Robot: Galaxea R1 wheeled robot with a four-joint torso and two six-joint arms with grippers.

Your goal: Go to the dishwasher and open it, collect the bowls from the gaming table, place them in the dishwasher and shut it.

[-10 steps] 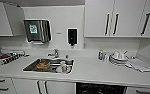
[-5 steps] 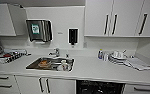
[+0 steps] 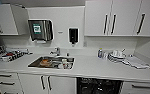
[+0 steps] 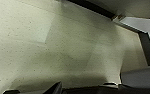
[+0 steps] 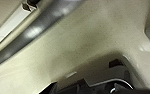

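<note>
White cabinets [image 3: 108, 17] with black handles lined the kitchen wall above a pale surface [image 3: 91, 66]. A steel sink [image 3: 52, 62] sat sunk into that surface, holding orange and pale items too blurred to name, with a tap [image 3: 56, 51] behind it. On the wall hung a steel paper-towel dispenser [image 3: 40, 30] and a small black soap dispenser [image 3: 73, 35]. A rack of dishes [image 3: 7, 53] stood at one end of the surface, and a cluster of white crockery [image 3: 117, 56] with a small bottle [image 3: 100, 53] lay toward the other end.

Under the surface, the dishwasher [image 3: 99, 86] showed as a dark opening with racks inside, set between white cupboard doors [image 3: 47, 83] and a white drawer front [image 3: 141, 87].

Both wrist views looked down on speckled, pale floor [image 4: 53, 45]; dark robot parts edged these views, but neither claw could be made out clearly, so whether either stood wide or narrow could not be told, nor how the dishwasher lay relative to them.
</note>
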